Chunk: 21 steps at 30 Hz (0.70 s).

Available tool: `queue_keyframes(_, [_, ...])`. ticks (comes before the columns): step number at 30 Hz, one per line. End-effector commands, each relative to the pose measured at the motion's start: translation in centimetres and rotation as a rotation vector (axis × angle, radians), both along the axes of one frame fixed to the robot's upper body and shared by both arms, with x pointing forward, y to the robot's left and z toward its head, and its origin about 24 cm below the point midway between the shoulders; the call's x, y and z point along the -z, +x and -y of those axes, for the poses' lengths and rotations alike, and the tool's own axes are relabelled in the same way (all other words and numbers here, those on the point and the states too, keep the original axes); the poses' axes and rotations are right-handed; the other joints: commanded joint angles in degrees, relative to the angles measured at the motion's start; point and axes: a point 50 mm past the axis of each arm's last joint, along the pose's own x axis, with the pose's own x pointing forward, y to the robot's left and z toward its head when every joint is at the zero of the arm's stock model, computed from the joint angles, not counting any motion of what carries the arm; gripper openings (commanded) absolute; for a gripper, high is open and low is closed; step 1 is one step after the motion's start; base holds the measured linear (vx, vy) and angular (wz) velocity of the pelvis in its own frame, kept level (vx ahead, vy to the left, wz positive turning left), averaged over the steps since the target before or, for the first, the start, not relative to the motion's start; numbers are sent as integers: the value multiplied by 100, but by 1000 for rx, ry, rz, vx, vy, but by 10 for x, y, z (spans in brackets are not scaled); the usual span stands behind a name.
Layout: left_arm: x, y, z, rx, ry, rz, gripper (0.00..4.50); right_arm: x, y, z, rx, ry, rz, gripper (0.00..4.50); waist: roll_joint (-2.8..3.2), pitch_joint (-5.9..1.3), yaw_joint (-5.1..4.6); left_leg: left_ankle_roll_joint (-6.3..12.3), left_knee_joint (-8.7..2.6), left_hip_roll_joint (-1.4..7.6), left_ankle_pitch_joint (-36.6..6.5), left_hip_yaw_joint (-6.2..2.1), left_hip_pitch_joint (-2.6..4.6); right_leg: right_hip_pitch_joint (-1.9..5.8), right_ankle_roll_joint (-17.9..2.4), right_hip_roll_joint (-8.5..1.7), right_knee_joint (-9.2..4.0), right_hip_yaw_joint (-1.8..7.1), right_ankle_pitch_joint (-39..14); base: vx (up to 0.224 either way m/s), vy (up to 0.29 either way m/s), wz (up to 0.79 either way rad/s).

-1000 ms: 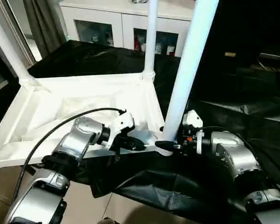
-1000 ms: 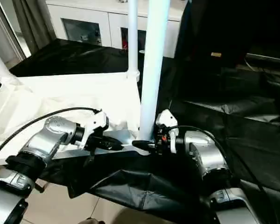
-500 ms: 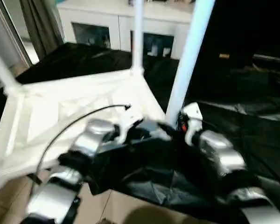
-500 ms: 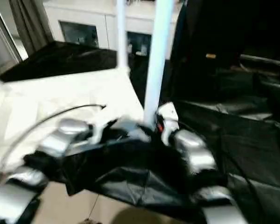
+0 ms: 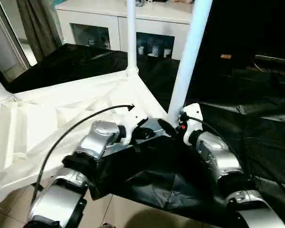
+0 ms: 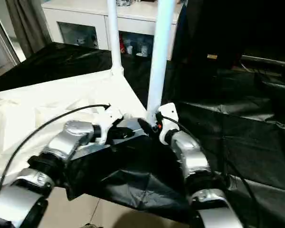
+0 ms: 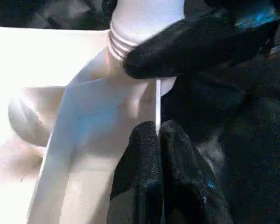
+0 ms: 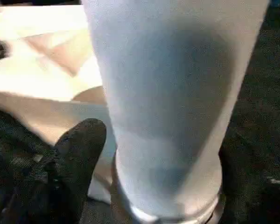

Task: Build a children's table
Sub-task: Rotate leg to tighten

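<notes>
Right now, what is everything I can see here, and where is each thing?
Children's table: one, white, upside down at left on the black cloth.
Legs: three seen, white, upright at its corners.
Black cloth: one, covering the work surface.
Cabinet: one, white with glass doors, at the back.
Curtain: grey, back left.
Left end effector: black fingers, shut on the table's rim.
Right end effector: black fingers, around the nearest leg's base.

Even indoor light, white table [image 5: 61, 118] glaring, black cloth [image 5: 237, 109] swallowing detail, wrist close-ups soft
</notes>
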Motion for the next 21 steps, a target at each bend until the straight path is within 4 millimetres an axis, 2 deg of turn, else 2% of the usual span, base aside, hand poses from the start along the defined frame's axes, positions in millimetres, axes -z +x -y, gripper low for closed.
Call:
queue_keyframes(1, [-7,-5,3,114,-12,12,0,-6,-14,-18,-286,14,11,376,3,-380,44,225,-370,177,-1491,-87,94,282,-1238,-289,-373,204,-1101,0,0,0])
queue_keyframes(3, [-7,-7,-1,147,-13,0,0,-8,-17,-12,-320,14,8,376,5,-391,52,278,-360,186,-1395,-81,89,298,-1330,-278,-340,198,-834,0,0,0])
queue_keyframes(4, [-8,-9,-3,174,-17,-6,0,-9,-17,-8,-336,15,5,376,19,-389,52,335,-350,179,-1288,-80,77,299,-1453,-273,-311,187,-615,0,0,0])
queue_keyframes(6, [-9,-11,-9,213,-26,-26,0,-11,-18,2,-363,6,3,376,14,-394,51,338,-342,185,-1343,-72,94,298,-1529,-284,-303,187,-590,0,0,0])
queue_keyframes(7, [-10,-12,-12,222,-28,-30,0,-12,-19,5,-374,1,8,353,-12,-391,51,348,-344,189,-1369,-64,93,302,-1542,-286,-312,188,-648,0,0,0])
queue_keyframes(8, [-11,-12,-13,226,-30,-37,0,-13,-19,7,-377,1,8,353,-4,-387,56,342,-345,191,-1380,-67,94,298,-1552,-290,-306,189,-678,0,0,0])
queue_keyframes(11, [-12,-15,-18,255,-33,-69,0,-14,-20,12,-400,-2,-3,335,-5,-372,87,296,-357,207,-1493,-60,127,269,-1514,-298,-338,201,-991,0,0,0])
queue_keyframes(12, [-12,-15,-19,258,-34,-78,0,-14,-20,13,-406,-5,-4,335,-35,-360,97,258,-366,210,-1560,-54,134,258,-1470,-295,-355,206,-1144,0,0,0])
queue_keyframes(14, [-12,-15,-20,259,-29,-80,0,-14,-20,13,-412,-7,-3,306,-29,-358,130,205,-373,212,-1595,-63,140,250,-1409,-313,-361,212,-1318,0,0,0])
queue_keyframes(21, [-10,-17,-27,248,-12,-70,0,-14,-21,8,-441,19,-18,254,-68,-360,158,170,-380,216,-1526,-73,123,252,-1299,-329,-360,217,-1426,0,0,0])
